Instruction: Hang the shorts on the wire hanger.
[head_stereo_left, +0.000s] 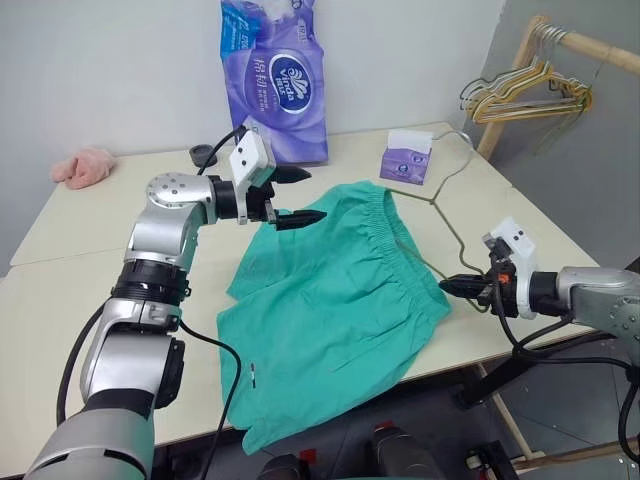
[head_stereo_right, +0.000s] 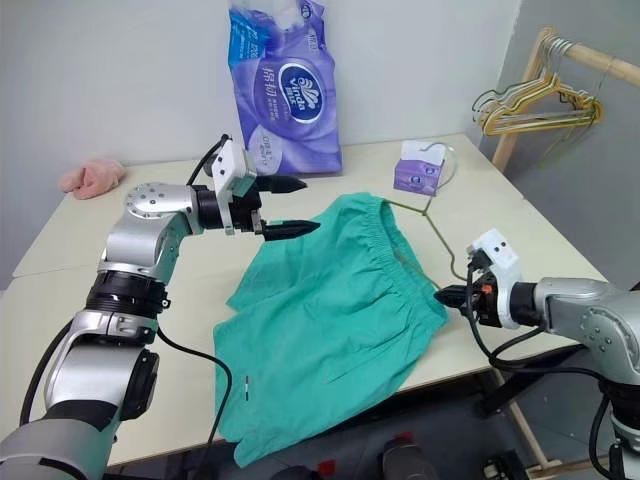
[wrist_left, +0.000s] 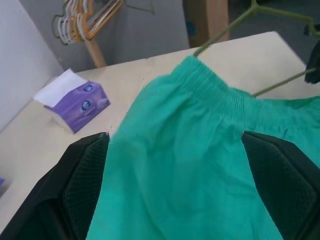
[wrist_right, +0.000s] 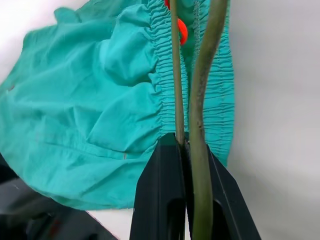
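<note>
The teal-green shorts (head_stereo_left: 330, 300) lie spread on the table, their gathered waistband (wrist_right: 162, 75) toward the right and one leg hanging over the near edge. The thin olive wire hanger (head_stereo_left: 449, 232) lies along the waistband, its hook reaching toward the tissue box. My right gripper (head_stereo_left: 442, 286) is at the table's right edge, shut on the hanger's wire (wrist_right: 202, 75) beside the waistband. My left gripper (head_stereo_left: 315, 194) hovers above the far left part of the shorts, open and empty, its fingers (wrist_left: 85, 185) spread wide over the fabric.
A purple pack of paper rolls (head_stereo_left: 275, 80) stands at the back. A purple tissue box (head_stereo_left: 407, 160) sits right of it. A pink cloth (head_stereo_left: 85, 165) lies at the far left. A wooden rack with a bunch of yellowish hangers (head_stereo_left: 530, 90) stands beyond the table's right corner.
</note>
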